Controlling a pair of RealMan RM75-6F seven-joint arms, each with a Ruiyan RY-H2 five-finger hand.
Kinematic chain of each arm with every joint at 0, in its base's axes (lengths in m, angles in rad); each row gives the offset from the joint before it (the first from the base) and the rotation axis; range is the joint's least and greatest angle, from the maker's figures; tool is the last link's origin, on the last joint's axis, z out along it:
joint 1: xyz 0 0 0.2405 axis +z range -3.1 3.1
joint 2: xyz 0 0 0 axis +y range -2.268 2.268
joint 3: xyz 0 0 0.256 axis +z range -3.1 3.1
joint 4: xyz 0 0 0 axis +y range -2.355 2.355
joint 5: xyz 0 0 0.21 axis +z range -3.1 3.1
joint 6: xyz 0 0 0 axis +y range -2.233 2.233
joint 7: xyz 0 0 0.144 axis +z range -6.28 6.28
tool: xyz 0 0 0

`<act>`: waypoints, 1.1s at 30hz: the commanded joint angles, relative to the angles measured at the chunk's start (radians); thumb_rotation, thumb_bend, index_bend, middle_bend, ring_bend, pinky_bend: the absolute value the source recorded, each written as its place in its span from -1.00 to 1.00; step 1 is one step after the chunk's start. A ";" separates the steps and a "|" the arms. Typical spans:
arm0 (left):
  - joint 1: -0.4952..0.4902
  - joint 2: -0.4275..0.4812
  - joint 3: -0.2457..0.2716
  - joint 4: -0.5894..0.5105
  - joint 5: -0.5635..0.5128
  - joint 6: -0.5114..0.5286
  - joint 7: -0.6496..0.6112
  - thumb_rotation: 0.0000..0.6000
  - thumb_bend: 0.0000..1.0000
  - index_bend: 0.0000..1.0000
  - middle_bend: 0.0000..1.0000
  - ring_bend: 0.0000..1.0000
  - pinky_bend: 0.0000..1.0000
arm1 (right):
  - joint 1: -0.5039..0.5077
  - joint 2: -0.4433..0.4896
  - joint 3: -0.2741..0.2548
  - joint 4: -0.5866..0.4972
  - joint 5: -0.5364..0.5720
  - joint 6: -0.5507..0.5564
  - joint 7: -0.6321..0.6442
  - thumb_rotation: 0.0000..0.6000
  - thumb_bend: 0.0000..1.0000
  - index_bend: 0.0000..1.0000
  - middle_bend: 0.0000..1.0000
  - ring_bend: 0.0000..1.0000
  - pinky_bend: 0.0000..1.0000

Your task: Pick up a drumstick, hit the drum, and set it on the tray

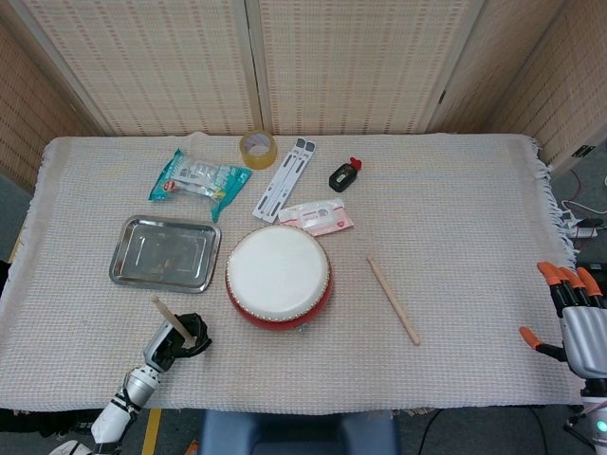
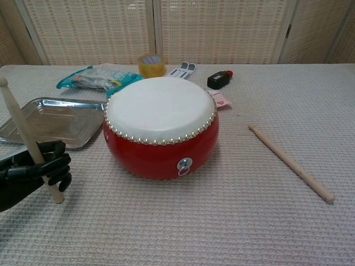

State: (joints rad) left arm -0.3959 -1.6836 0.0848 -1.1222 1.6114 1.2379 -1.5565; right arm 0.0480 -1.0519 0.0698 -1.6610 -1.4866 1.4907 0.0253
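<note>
I have the drumstick (image 2: 22, 134) in my left hand (image 2: 34, 170), fingers wrapped low on it, near left of the drum (image 2: 161, 126). It's light, stiff, smooth wood. The drum is round and red; the tray (image 1: 163, 252) is shiny metal. My right hand (image 1: 577, 318) holds nothing, fingers apart.
</note>
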 commanded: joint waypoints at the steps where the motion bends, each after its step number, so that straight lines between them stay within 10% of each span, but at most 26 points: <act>1: -0.002 -0.003 0.003 0.003 0.002 -0.004 0.004 1.00 -0.59 0.41 0.52 0.47 0.28 | 0.000 0.000 0.000 0.000 0.001 -0.001 0.000 1.00 -0.64 -1.00 -0.83 -1.00 -0.93; 33: -0.003 -0.028 0.013 0.041 -0.001 -0.013 0.085 1.00 -0.62 0.76 0.88 0.81 0.71 | 0.003 -0.001 0.002 -0.007 0.003 -0.001 -0.008 1.00 -0.64 -1.00 -0.83 -1.00 -0.93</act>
State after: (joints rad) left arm -0.3995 -1.7109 0.0971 -1.0823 1.6108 1.2250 -1.4724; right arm 0.0505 -1.0533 0.0716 -1.6675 -1.4839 1.4900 0.0175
